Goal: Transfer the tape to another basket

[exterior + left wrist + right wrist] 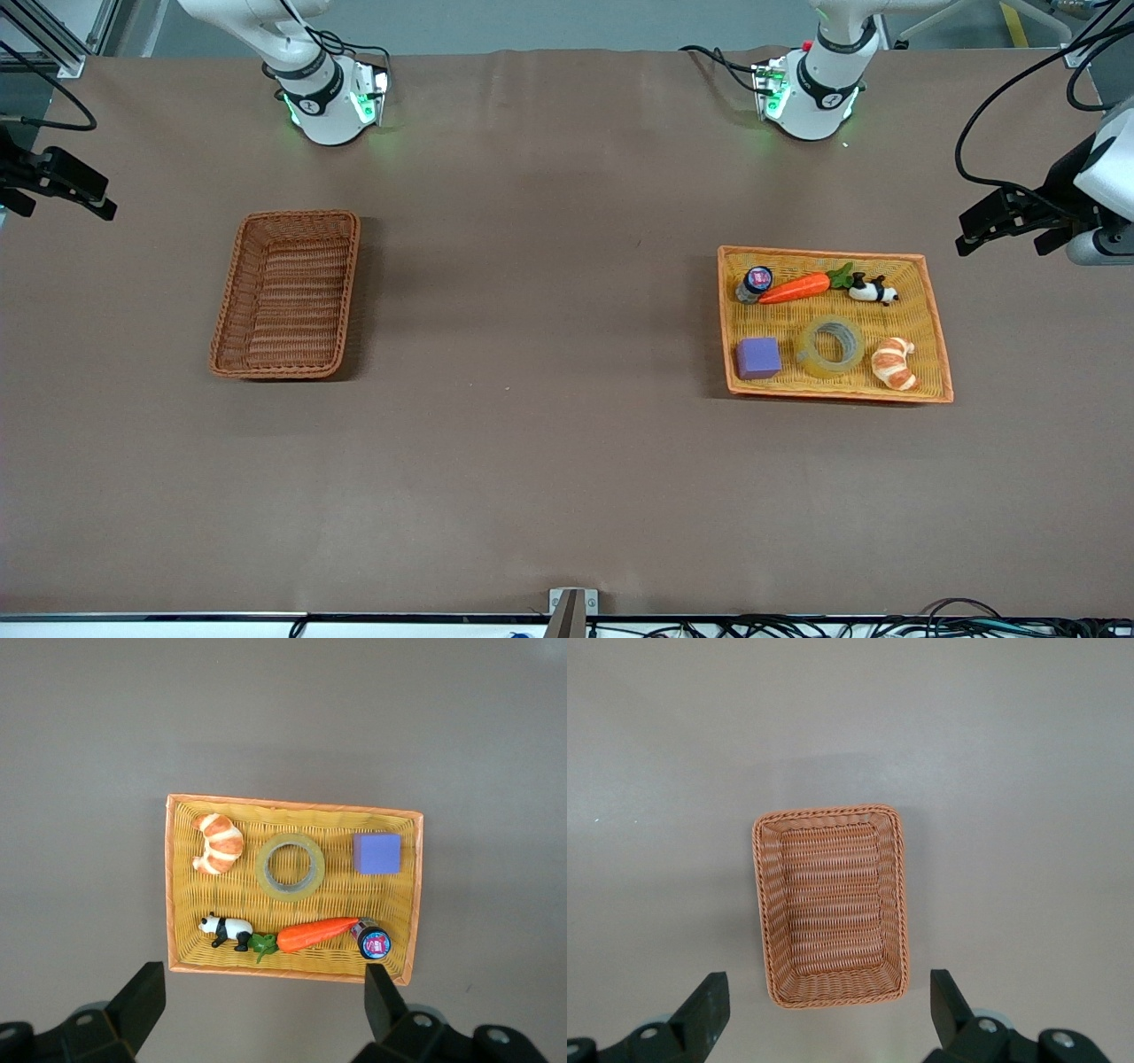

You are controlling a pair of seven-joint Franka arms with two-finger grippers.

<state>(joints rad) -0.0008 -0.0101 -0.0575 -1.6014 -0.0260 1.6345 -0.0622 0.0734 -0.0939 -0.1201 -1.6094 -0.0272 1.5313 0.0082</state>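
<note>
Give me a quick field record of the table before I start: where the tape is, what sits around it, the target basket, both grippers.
tape: translucent yellowish ring-shaped roll of tape, lying flat in the shallow yellow woven tray with orange rim
beside tape: purple cube, tan-and-white croissant toy
also in tray: orange carrot toy, panda figure, small dark jar
target: deep reddish-brown wicker basket, toward the right arm's end, nothing in it
left gripper: open, high above the tray's end of the table
right gripper: open, high above the basket's end of the table
</note>
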